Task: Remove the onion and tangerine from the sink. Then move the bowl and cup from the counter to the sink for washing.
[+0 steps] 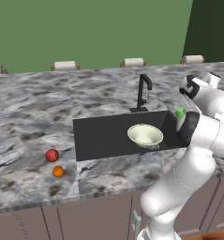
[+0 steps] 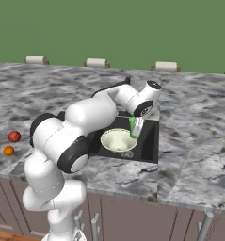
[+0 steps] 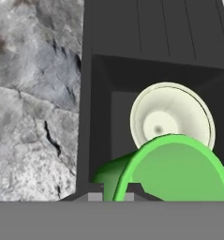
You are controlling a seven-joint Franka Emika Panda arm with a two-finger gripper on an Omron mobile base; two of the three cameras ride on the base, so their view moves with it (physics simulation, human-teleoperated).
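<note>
The long grey-and-white veined marble counter [image 1: 33, 117] runs across the scene over brown cabinets, with a green wall behind it and white rolls [image 1: 65, 65] along its back edge. Sunk into it is the black rectangular sink [image 1: 104, 136], with its thin black curved faucet [image 1: 143, 91] standing at the rear rim.

The white arm [image 2: 76, 127] bends over the front of the counter and reaches across to the sink's right side.

Inside the sink lies the wide, shallow, pale cream-greenish bowl [image 1: 145, 135], upright, toward the right half of the basin; in the hand view it [image 3: 172, 115] sits on the basin floor, just beyond the cup.

The hand [image 3: 114, 196] is clamped on the small bright green cup [image 3: 176, 171], its two dark tips pinching the cup's wall near the rim, one inside and one outside. The cup is tipped, its open mouth facing the camera on the hand. From the right base view the cup [image 2: 134, 126] hangs above the sink, just over the right edge of the bowl; in the left base view a bit of green [image 1: 180, 114] shows beside the arm's wrist at the sink's right end.

On the counter left of the sink, well apart from it, rests the small glossy red onion [image 1: 52, 155], and just in front of it the smaller bright orange tangerine [image 1: 58, 171], near each other but not touching.
</note>
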